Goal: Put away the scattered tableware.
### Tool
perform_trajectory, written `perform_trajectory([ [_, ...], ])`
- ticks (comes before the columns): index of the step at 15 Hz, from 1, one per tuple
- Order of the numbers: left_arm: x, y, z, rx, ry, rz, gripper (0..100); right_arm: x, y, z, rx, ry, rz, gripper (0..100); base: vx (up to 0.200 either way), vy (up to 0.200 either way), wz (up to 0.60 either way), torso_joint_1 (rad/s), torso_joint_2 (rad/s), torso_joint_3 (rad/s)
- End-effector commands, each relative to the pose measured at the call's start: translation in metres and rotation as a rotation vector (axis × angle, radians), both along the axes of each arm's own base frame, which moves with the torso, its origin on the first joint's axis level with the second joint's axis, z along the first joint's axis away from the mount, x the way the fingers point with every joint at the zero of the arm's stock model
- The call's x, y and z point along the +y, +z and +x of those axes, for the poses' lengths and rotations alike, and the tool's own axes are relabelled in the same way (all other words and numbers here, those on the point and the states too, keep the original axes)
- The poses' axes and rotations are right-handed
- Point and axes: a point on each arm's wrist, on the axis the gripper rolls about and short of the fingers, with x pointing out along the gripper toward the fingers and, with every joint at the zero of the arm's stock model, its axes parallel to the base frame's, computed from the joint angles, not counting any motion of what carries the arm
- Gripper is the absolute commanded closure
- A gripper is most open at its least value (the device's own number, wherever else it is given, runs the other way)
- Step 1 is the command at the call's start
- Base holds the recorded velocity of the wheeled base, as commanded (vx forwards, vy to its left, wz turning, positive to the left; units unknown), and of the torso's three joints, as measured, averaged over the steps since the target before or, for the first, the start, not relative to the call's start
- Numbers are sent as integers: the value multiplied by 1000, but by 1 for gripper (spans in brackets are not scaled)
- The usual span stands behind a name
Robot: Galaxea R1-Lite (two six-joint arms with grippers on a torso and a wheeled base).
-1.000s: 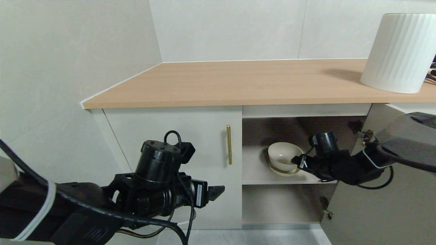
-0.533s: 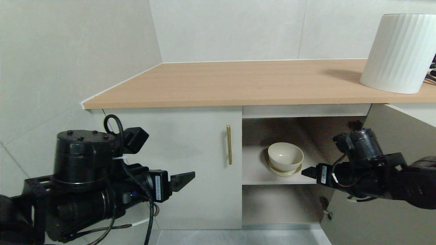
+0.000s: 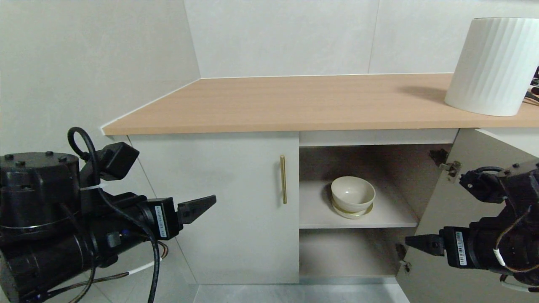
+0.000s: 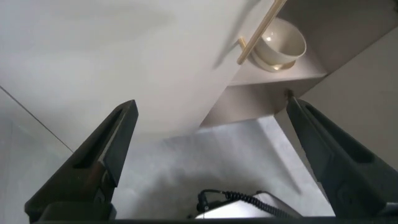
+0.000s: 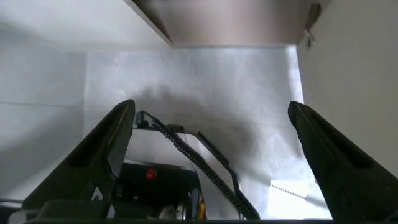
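Cream bowl, gold trim, pale grey cabinet

The bowl (image 3: 353, 193) is plain cream, and the plate (image 3: 352, 214) has a gold rim. The shelf (image 3: 391, 214) and door (image 3: 219, 189) are pale grey. The handle (image 3: 283, 179) is gold. The counter (image 3: 294, 101) is light brown wood with thin streaks. The tub (image 3: 490, 63) is white with up-and-down ridges. The left gripper (image 3: 202, 206) and right gripper (image 3: 417, 244) are black.

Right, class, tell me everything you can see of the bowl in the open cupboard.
The bowl is cream-coloured, round and deep, with a smooth glazed look like ceramic. It stands upright, mouth up, and looks empty. It sits on a small plate with a gold-toned rim, on the upper shelf of the cupboard, near the shelf's middle. Nothing else touches it.
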Motion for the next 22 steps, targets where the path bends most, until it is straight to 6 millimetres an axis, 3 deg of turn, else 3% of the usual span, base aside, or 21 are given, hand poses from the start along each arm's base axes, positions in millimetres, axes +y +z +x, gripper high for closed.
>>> perform_trajectory([
  [1, 0, 0, 0, -2, -2, -1, 0, -2, 5, -5, -22, 5, 12, 0, 0, 0, 0, 0, 0, 0],
  [16, -3, -7, 2, 27, -9, 12, 0, -3, 4, -9, -23, 10, 2, 0, -187, 0, 0, 3, 2, 2],
  [22, -4, -7, 2, 28, -17, 13, 0, -3, 5, -9, -25, 10, 2, 0, 0, 0, 0, 0, 0, 0],
])
